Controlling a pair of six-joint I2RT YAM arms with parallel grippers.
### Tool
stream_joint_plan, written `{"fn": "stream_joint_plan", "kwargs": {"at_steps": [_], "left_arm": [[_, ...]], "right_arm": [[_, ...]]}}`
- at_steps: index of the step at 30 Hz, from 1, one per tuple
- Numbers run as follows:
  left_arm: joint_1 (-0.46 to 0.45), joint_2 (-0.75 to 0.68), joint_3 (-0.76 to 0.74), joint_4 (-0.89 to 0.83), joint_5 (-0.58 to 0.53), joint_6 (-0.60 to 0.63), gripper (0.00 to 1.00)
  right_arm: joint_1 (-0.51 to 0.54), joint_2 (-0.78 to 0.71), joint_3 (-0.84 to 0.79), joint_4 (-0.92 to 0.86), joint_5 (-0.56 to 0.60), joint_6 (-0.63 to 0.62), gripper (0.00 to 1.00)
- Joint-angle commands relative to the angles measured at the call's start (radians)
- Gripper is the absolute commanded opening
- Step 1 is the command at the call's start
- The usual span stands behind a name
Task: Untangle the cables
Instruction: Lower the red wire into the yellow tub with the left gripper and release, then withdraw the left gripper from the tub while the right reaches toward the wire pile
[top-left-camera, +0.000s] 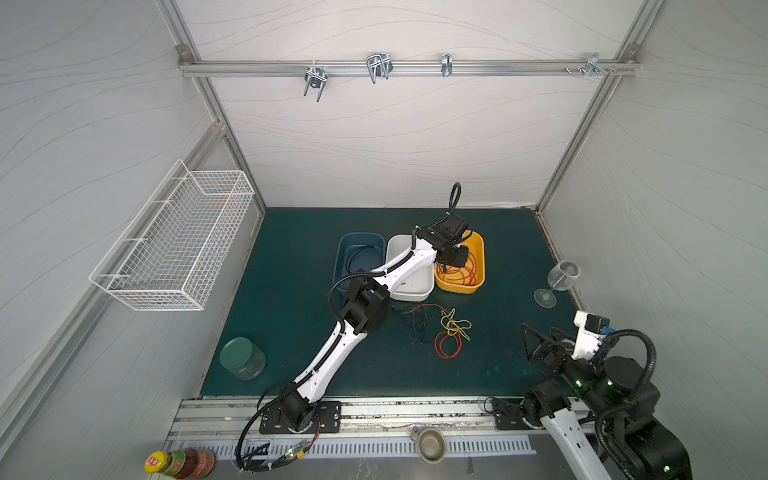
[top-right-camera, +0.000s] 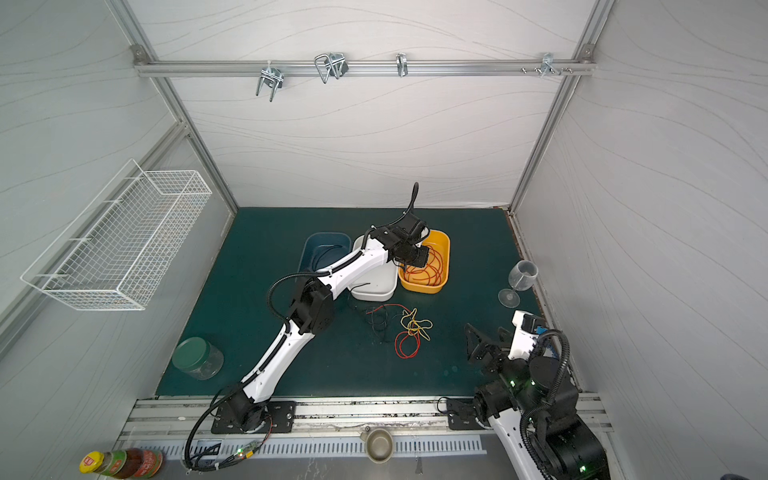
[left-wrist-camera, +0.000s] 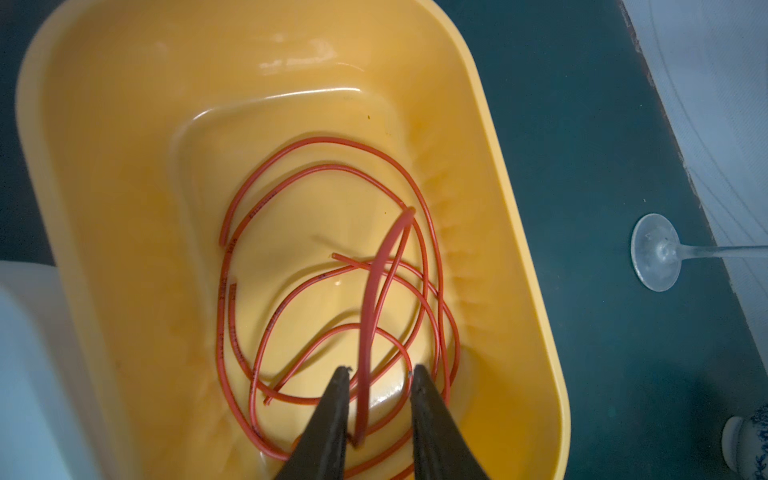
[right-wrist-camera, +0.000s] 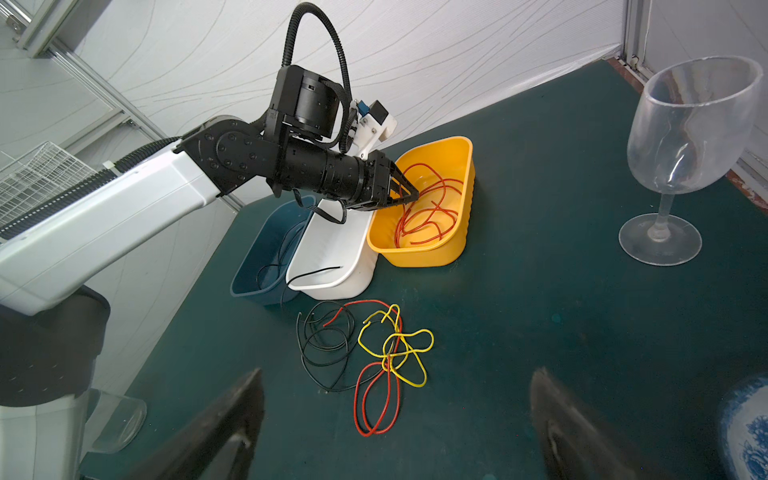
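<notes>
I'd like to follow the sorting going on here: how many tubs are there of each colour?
Blue tub: 1
White tub: 1
Yellow tub: 1
Total: 3

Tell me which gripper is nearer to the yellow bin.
Left. The left gripper hangs over the yellow bin, its fingers parted around a red cable. The right gripper sits open near the table's front right corner, well apart from the bin.
</notes>
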Motion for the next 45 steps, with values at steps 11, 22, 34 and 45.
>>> {"fn": "stream_joint_plan", "kwargs": {"at_steps": [11, 22, 34, 45], "left_arm": [[-0.004, -0.126, 0.040, -0.053, -0.045, 0.027, 0.51], [-0.003, -0.369, -0.102, -0.079, -0.111, 0.016, 0.74], [-0.004, -0.928, -0.735, -0.033, -0.220, 0.000, 0.84], [-0.003, -1.397, -1.218, -0.050, -0.352, 0.005, 0.96]], "right_arm": [[-0.005, -0.017, -0.004, 0.020, 0.017, -0.009, 0.99], [-0.004, -0.015, -0.005, 0.021, 0.007, -0.016, 0.99], [-0.004, 0.077, 0.016, 0.074, -0.154, -0.095, 0.99], [-0.004, 0.403, 0.181, 0.109, -0.206, -0.012, 0.99]]}}
